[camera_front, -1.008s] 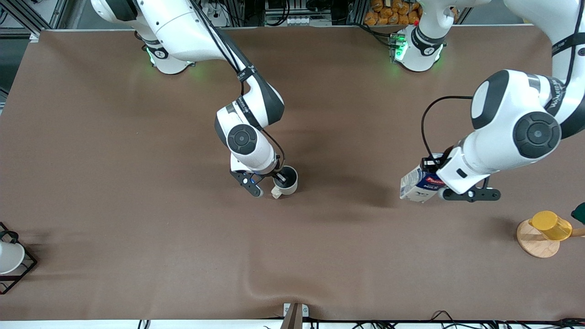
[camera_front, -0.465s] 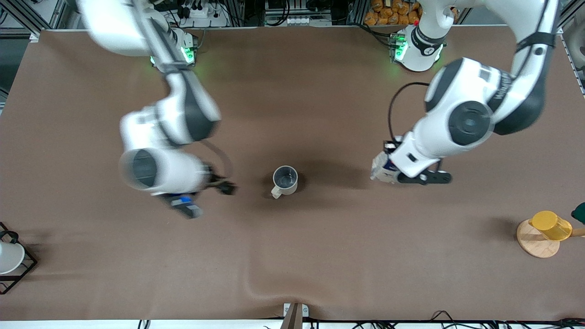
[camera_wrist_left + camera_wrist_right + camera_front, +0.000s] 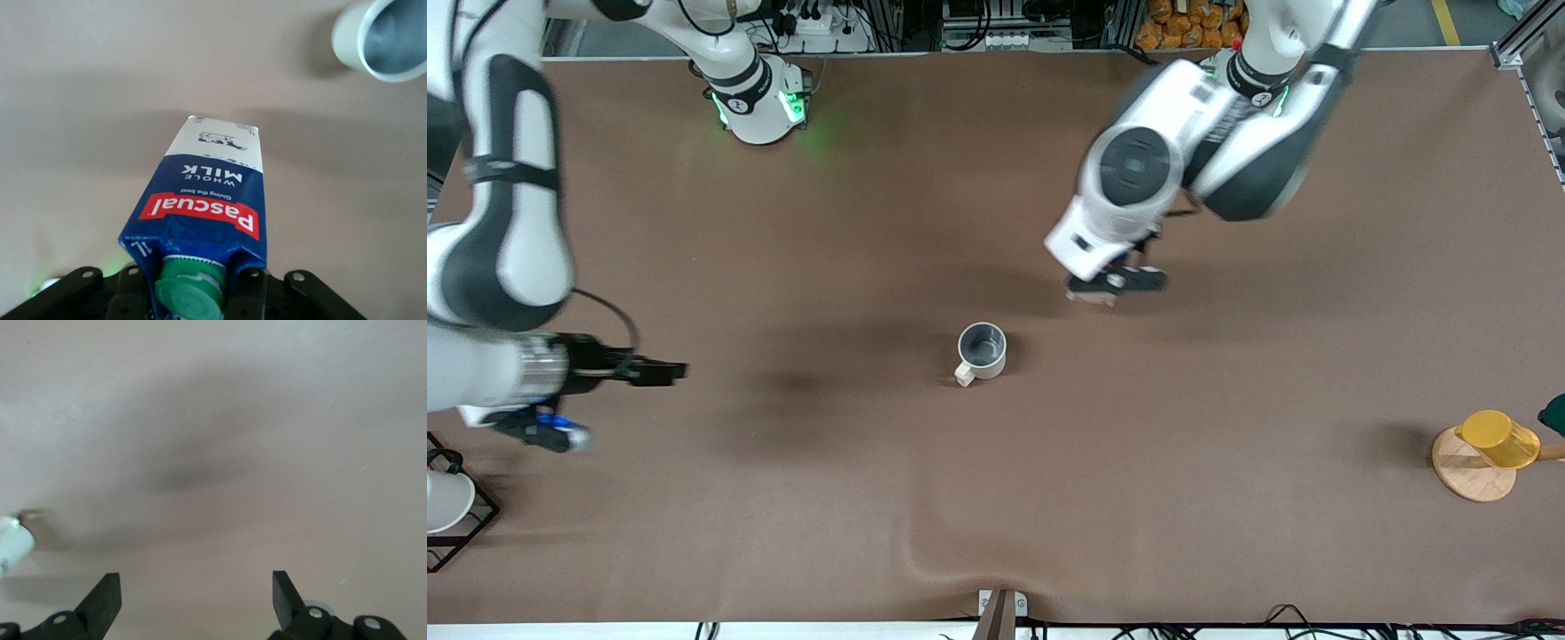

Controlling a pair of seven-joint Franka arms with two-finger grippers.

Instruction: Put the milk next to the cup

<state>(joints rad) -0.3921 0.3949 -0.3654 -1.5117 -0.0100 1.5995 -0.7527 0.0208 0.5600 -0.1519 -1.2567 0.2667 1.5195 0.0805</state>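
The milk [image 3: 213, 200], a dark blue and white carton with a red label and a green cap, is gripped near its top by my left gripper [image 3: 200, 300]. In the front view my left gripper [image 3: 1096, 290] is over the bare table close to the cup. Only a sliver of the milk [image 3: 1089, 300] shows under the wrist there. The cup [image 3: 982, 349], off-white with a grey inside, stands upright mid-table, and it also shows in the left wrist view [image 3: 383, 37]. My right gripper [image 3: 195, 587] is open and empty, over the table toward the right arm's end [image 3: 660, 370].
A yellow cup [image 3: 1498, 438] hangs on a wooden stand with a round base at the left arm's end. A white vessel [image 3: 445, 502] in a black wire frame sits at the right arm's end. The brown cloth has a wrinkle [image 3: 925, 556] near the front edge.
My right gripper has let go of the cup and swung away toward the right arm's end. My left gripper has carried the milk from the left arm's end toward the cup.
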